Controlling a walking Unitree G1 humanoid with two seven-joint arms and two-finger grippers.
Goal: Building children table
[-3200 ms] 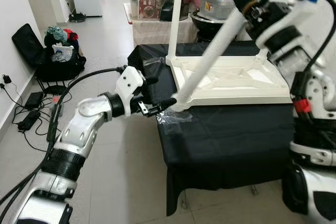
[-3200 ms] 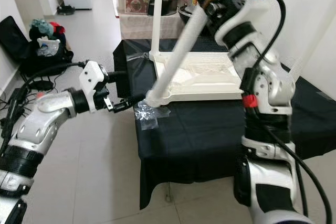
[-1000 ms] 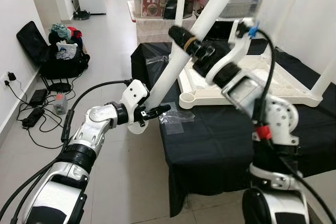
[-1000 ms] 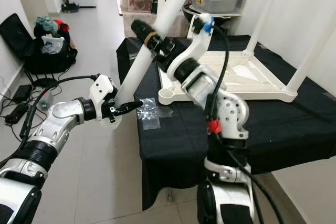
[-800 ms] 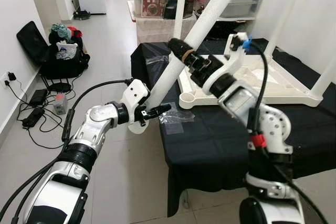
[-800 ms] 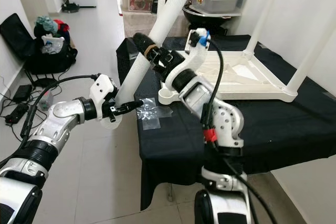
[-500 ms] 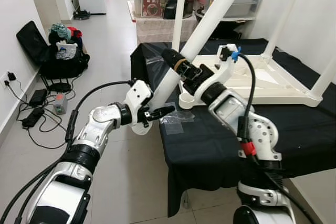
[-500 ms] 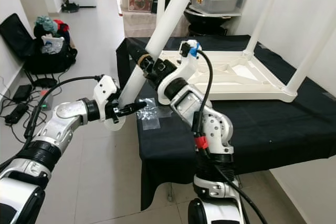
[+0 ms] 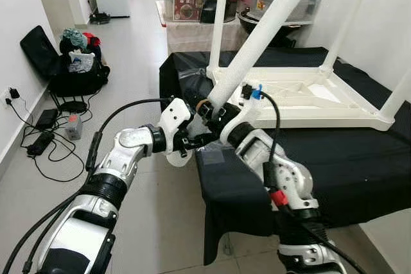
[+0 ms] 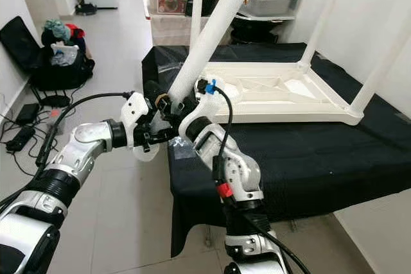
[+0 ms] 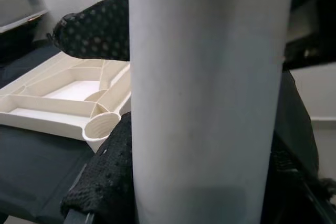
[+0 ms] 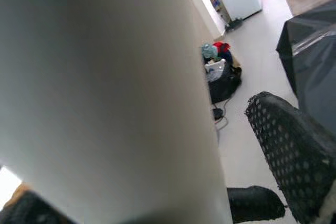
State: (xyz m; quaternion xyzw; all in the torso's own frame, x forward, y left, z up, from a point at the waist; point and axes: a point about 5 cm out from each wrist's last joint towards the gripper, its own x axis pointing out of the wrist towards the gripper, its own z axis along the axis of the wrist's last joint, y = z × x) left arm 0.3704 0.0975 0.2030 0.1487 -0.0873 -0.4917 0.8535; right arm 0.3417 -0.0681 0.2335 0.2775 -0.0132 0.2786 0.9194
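White plastic, smooth and matt, is what the loose leg (image 9: 257,36) appears to be made of: a long round tube, held slanting from the near-left corner of the upturned tabletop (image 9: 302,97) up toward the top of the head views. The tabletop is lying underside up on a black-draped table (image 9: 334,165), with three legs already standing in their corners; one of them (image 9: 220,14) is at the far-left corner. The near-left socket (image 11: 102,125) is seen empty in the left wrist view, just beside the tube.

Both tools are placed at the lower end of the leg. The left tool (image 9: 192,140) is pinching the tube, with a dotted black pad (image 11: 97,32) seen on either side of it. The right tool (image 9: 209,110) is open round the leg just above the left one; in the right wrist view one finger (image 12: 286,150) stands apart from the tube, so its contact is only partly seen.

Handling, as judged:
- The leg is likely light and stiff, hollow moulded plastic.
- The surface is likely slippery, and a long lever is formed by the free upper end.
- A hold low down, near the socket end, is favoured for steering the tip.
- A second hold higher up would be needed to bring the tube upright before pressing.

A clear plastic bag (image 10: 182,149) is lying on the cloth near the corner.
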